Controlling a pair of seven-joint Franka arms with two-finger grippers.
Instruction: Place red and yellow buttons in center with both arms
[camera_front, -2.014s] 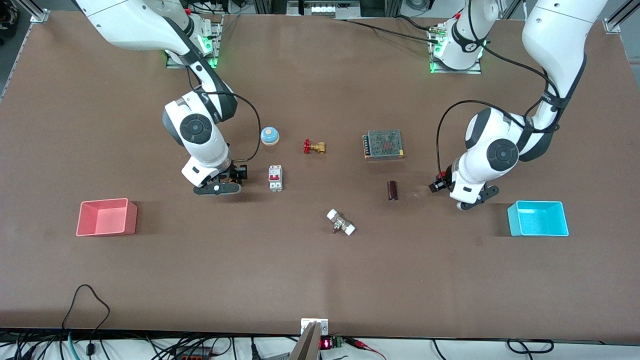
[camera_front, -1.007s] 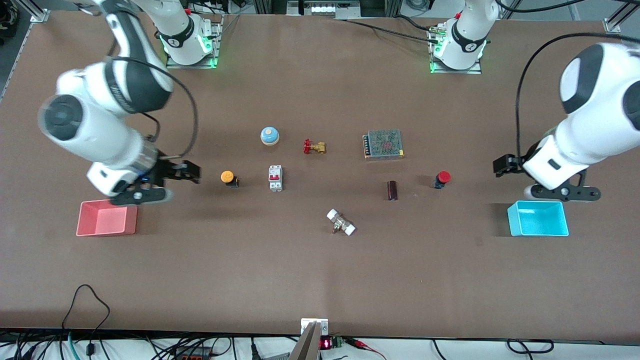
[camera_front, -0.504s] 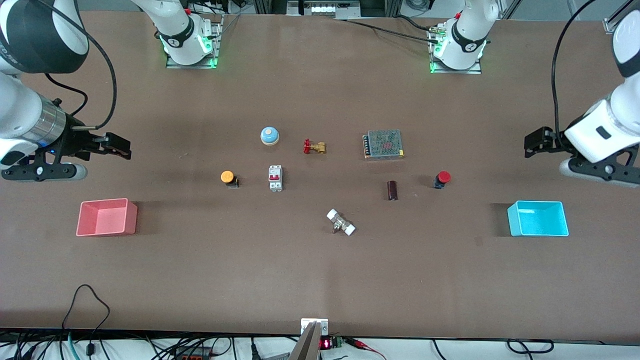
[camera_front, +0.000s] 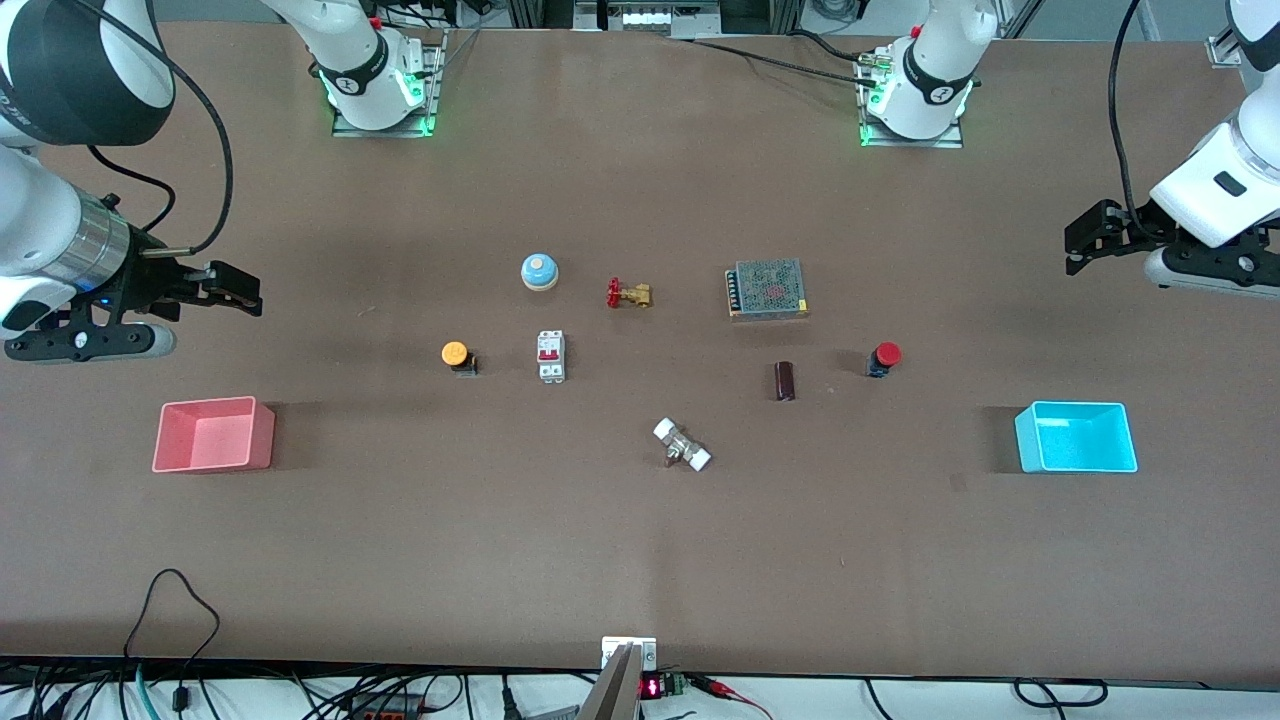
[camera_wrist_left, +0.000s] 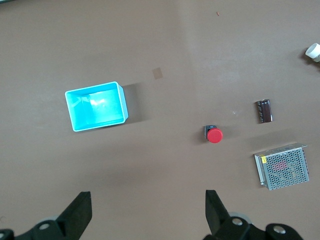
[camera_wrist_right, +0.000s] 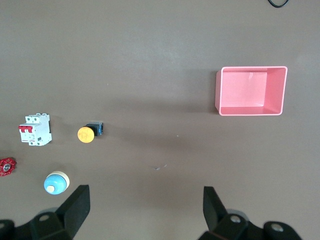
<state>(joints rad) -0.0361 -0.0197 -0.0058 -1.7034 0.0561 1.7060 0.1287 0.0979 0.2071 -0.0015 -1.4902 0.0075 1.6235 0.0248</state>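
The yellow button (camera_front: 455, 354) stands on the brown tabletop beside a circuit breaker, toward the right arm's end; it also shows in the right wrist view (camera_wrist_right: 87, 134). The red button (camera_front: 884, 356) stands beside a dark cylinder, toward the left arm's end; it also shows in the left wrist view (camera_wrist_left: 214, 135). My right gripper (camera_front: 243, 292) (camera_wrist_right: 145, 194) is open and empty, high over bare tabletop at its end of the table. My left gripper (camera_front: 1076, 240) (camera_wrist_left: 147, 200) is open and empty, high over bare tabletop at its end.
Between the buttons lie a circuit breaker (camera_front: 550, 355), a blue-and-white bell (camera_front: 539, 271), a brass valve (camera_front: 628, 294), a mesh-topped metal box (camera_front: 767, 289), a dark cylinder (camera_front: 785, 381) and a white fitting (camera_front: 682, 445). A pink tray (camera_front: 213, 434) and a cyan tray (camera_front: 1076, 437) stand at the table's ends.
Both grippers were down at the buttons, let them go, then rose and swung out to the table's ends. In the last half second only the left gripper kept moving outward.
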